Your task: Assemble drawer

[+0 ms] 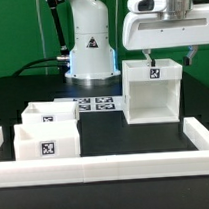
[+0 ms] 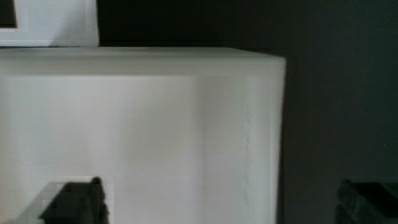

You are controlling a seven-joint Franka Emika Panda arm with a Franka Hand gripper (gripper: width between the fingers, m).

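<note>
Two small trays (image 1: 45, 144) sit at the exterior view's left; the drawer housing (image 1: 152, 92) stands right, beneath my gripper (image 1: 173, 54), jaws spread wide. I should centre the fingers (image 2: 71, 200) across one wall before closing.

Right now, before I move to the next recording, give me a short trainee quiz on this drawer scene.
1. True or false: the gripper is shut.
2. Where does the big box stand? A) on the exterior view's right, below the gripper; B) on the exterior view's left; C) lifted off the table in the gripper.
3. How many small trays lie on the exterior view's left?

Key: 1 false, the wrist view shows its fingers wide apart; 2 A; 3 two.
</note>
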